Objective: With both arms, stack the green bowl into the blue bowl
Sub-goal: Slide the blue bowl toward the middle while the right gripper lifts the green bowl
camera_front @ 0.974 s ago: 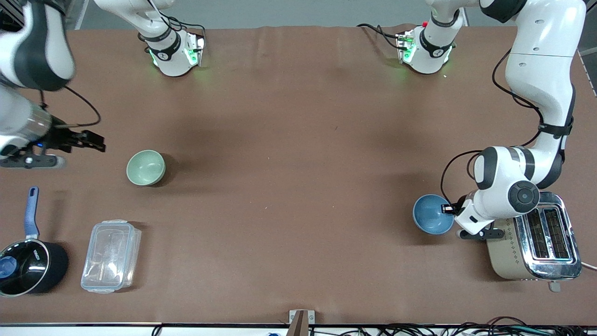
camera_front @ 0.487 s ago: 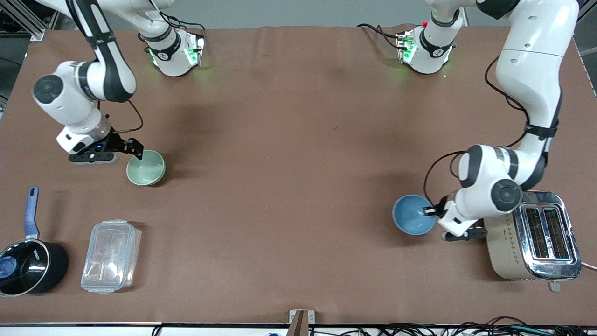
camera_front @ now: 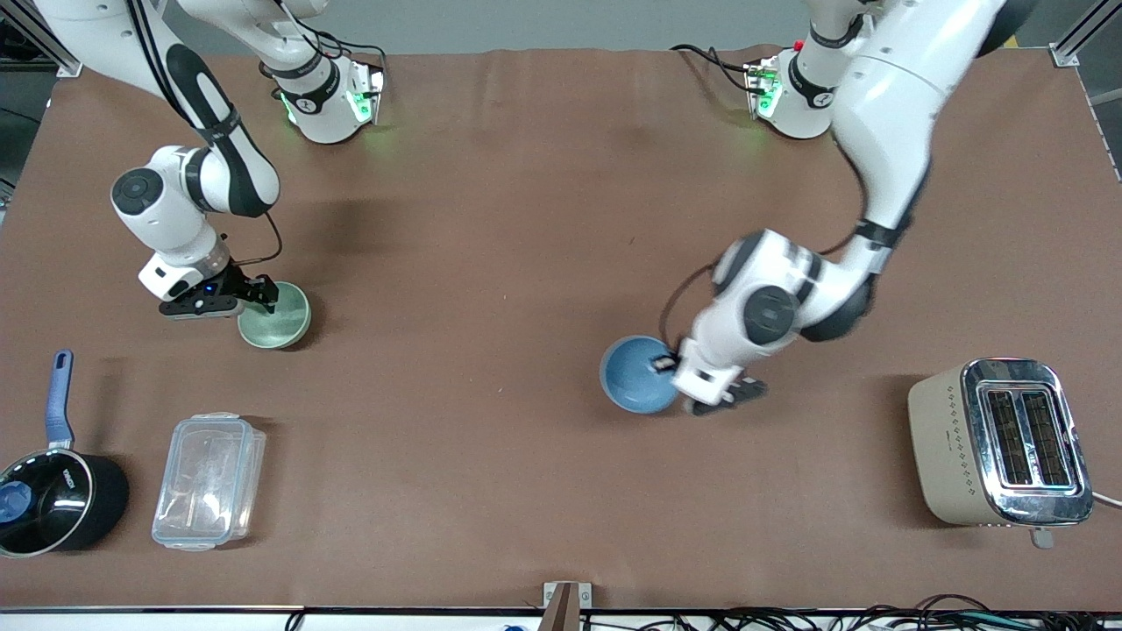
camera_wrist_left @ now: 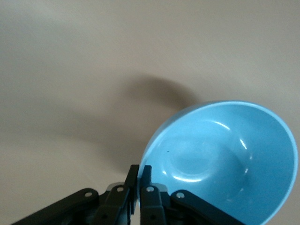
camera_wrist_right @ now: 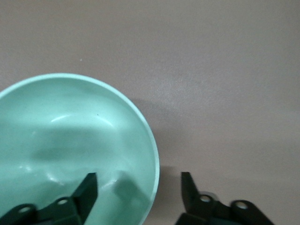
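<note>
The green bowl (camera_front: pixel 275 316) sits on the table toward the right arm's end. My right gripper (camera_front: pixel 266 295) is open and straddles its rim, one finger inside the bowl (camera_wrist_right: pixel 75 140) and one outside. My right gripper in its wrist view (camera_wrist_right: pixel 139 190) shows a wide gap around the rim. The blue bowl (camera_front: pixel 637 374) is near the table's middle, tilted. My left gripper (camera_front: pixel 671 361) is shut on its rim. The left wrist view shows my left gripper (camera_wrist_left: pixel 140 180) pinching the edge of the blue bowl (camera_wrist_left: pixel 225 164).
A black saucepan with a blue handle (camera_front: pixel 53 486) and a clear plastic container (camera_front: pixel 209 480) stand near the front camera at the right arm's end. A toaster (camera_front: pixel 999 443) stands at the left arm's end.
My left gripper has carried the blue bowl from beside the toaster toward the table's middle. My right gripper has swung in and come down over the green bowl's rim.
</note>
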Controlling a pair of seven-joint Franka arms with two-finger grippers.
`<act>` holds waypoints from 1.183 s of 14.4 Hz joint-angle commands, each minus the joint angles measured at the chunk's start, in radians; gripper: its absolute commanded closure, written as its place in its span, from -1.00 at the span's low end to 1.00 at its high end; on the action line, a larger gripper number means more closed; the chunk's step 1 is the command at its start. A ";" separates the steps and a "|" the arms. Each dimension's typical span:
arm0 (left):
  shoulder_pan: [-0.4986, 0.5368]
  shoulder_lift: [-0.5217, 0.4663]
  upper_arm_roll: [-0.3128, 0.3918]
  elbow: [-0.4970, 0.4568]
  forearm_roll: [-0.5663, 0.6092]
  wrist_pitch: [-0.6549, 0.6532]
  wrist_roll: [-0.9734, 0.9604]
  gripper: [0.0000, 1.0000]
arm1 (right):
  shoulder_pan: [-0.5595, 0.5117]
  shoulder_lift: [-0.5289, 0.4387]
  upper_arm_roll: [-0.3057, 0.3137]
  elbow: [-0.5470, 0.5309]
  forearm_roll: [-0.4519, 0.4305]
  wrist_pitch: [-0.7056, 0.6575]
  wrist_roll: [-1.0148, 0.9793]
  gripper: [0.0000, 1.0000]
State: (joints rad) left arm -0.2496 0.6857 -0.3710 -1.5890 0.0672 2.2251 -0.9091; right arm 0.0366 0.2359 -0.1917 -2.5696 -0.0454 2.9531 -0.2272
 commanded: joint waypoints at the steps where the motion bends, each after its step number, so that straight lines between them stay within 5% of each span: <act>1: -0.110 0.054 0.014 0.041 -0.009 0.056 -0.133 0.99 | -0.009 0.005 0.006 0.005 -0.008 0.000 -0.001 0.48; 2: -0.146 0.064 0.014 0.041 -0.007 0.089 -0.169 0.99 | -0.009 0.003 0.008 0.008 -0.007 -0.009 0.005 0.99; 6: -0.211 0.097 0.021 0.041 -0.009 0.169 -0.247 0.97 | 0.000 -0.048 0.008 0.049 -0.005 -0.154 0.022 1.00; 7: -0.218 0.097 0.021 0.041 -0.007 0.171 -0.251 0.82 | 0.002 -0.081 0.009 0.074 -0.005 -0.237 0.023 1.00; 8: -0.218 0.095 0.021 0.041 -0.006 0.171 -0.252 0.37 | 0.003 -0.110 0.015 0.112 -0.005 -0.326 0.023 1.00; 9: -0.218 0.094 0.023 0.043 -0.003 0.171 -0.249 -0.52 | 0.015 -0.139 0.015 0.155 -0.005 -0.426 0.025 1.00; 10: -0.217 0.086 0.024 0.043 0.008 0.169 -0.244 -1.00 | 0.031 -0.159 0.017 0.225 -0.004 -0.554 0.034 1.00; 14: -0.127 0.008 0.032 0.087 0.107 0.092 -0.235 -1.00 | 0.063 -0.162 0.111 0.558 0.005 -1.029 0.173 1.00; 17: -0.022 -0.083 0.030 0.132 0.172 -0.092 -0.112 -1.00 | 0.066 -0.158 0.276 0.664 0.009 -1.131 0.381 1.00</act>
State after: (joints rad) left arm -0.3284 0.6814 -0.3411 -1.4589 0.2088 2.2415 -1.0951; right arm 0.1013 0.0532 -0.0058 -1.9671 -0.0404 1.8689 0.0310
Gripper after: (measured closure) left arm 0.057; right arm 0.947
